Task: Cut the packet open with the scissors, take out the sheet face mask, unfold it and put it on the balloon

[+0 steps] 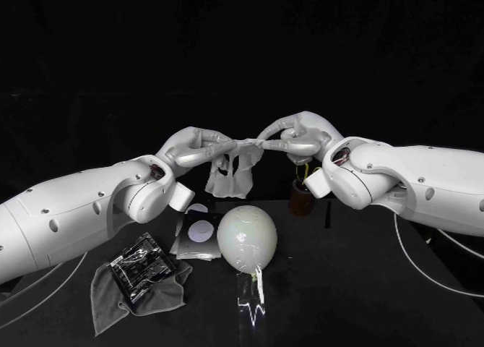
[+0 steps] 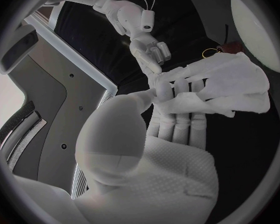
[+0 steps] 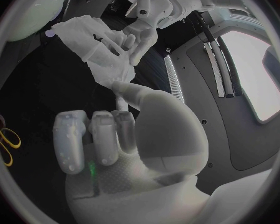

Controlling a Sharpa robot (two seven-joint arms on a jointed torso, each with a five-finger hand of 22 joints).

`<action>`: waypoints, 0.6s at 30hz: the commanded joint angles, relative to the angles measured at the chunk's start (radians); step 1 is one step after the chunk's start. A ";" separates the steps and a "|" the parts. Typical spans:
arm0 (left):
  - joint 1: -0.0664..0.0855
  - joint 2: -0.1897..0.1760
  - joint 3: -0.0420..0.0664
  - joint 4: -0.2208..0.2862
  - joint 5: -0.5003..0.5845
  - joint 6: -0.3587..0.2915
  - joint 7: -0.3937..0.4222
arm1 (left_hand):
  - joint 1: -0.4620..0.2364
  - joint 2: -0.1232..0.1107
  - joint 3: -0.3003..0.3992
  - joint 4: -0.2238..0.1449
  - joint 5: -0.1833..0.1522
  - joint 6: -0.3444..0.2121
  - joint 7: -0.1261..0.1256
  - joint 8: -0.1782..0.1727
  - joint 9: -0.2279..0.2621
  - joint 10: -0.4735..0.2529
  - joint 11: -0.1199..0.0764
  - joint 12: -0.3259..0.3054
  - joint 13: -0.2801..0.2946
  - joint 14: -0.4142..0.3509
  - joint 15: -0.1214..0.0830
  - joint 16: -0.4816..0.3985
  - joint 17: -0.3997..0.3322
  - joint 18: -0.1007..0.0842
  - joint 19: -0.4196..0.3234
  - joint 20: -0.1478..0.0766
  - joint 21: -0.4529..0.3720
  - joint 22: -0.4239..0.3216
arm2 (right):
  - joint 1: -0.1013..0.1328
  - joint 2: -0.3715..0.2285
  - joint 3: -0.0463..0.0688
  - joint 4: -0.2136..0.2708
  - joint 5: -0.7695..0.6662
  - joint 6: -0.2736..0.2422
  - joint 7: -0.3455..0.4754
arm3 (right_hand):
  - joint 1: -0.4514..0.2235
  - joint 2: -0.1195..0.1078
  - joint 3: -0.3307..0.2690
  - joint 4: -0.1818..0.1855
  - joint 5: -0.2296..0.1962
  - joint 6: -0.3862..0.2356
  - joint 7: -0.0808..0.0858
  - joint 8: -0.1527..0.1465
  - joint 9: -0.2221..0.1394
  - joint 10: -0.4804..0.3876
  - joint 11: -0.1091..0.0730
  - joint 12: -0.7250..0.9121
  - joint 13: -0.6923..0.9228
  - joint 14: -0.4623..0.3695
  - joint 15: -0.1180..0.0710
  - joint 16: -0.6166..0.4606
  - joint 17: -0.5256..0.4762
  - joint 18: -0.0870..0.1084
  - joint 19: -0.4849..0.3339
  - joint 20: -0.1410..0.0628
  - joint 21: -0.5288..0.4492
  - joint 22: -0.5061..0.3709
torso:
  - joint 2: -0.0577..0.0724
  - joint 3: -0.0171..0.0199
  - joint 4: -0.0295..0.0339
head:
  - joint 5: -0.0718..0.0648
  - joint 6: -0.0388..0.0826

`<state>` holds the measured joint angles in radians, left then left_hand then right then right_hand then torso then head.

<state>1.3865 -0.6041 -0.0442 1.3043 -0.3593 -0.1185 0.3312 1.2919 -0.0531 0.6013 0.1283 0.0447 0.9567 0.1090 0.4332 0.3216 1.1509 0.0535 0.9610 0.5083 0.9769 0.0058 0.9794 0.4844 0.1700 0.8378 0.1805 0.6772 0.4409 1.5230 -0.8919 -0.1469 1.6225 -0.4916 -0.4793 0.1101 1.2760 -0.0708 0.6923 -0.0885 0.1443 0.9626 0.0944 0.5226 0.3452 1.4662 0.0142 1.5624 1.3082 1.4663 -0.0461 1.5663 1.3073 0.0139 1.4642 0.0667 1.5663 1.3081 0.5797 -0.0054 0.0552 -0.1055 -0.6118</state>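
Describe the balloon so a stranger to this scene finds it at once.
On the black table, look below the sheet mask held up by the left hand and right hand. The balloon lies there beside a silver packet, the only smooth, pale, egg-shaped thing.

Black table (image 1: pixel 388 303), black backdrop (image 1: pixel 242 58).
The table has a dark matt top reaching the near edge of the head view; beyond its far edge the backdrop rises, uniformly dark across the whole width.
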 commanded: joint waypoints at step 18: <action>0.002 0.007 0.001 -0.007 -0.024 -0.025 0.002 | 0.018 -0.011 -0.002 -0.006 0.004 -0.007 0.011 0.000 0.007 -0.063 -0.001 -0.127 -0.067 -0.060 0.017 -0.072 -0.029 0.004 -0.044 0.021 -0.050 -0.027 | 0.062 -0.004 0.011 0.036 -0.272 0.000 -0.179 | -0.017 -0.001 0.014 -0.007 -0.019 0.010 0.002 0.010 0.001 0.105 0.003 0.008 0.263 0.104 0.001 0.005 0.263 -0.014 0.107 -0.001 0.004 0.263 | 0.000 0.0001 0.0001 | -0.004 0.005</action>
<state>1.3868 -0.6000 -0.0443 1.2964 -0.3674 -0.1380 0.3317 1.3023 -0.0635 0.5985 0.1255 0.0447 0.9521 0.1153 0.4318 0.3271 1.1041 0.0558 0.8540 0.4515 0.9249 0.0198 0.9180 0.4593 0.1691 0.8009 0.1993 0.6347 0.4184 1.5817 -0.8978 -0.1377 1.6577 -0.6862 -0.4511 -0.0226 1.2670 -0.0696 0.7001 -0.0964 0.1274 0.9664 0.0982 0.5268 0.3456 1.4646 0.0127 1.5666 1.3073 1.4663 -0.0461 1.5673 1.3081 0.0139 1.4640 0.0667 1.5645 1.3074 0.5794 -0.0054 0.0548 -0.1074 -0.6081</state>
